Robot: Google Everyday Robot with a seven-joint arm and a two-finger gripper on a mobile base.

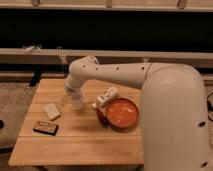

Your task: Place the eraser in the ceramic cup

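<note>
The eraser [45,128], a flat dark block with an orange-red rim, lies on the wooden table [75,145] near its front left. The ceramic cup [78,104], small, white and cylindrical, stands at the table's middle left. My gripper [74,93] points down from the bend of the white arm [115,70], right over the cup and partly merging with it. It is well behind and to the right of the eraser. Nothing shows in it.
A pale cream block [52,111] lies just behind the eraser. A wide orange bowl [121,113] sits at the right, with a white bottle-like object [106,96] lying behind its left rim. My large white arm body covers the table's right side.
</note>
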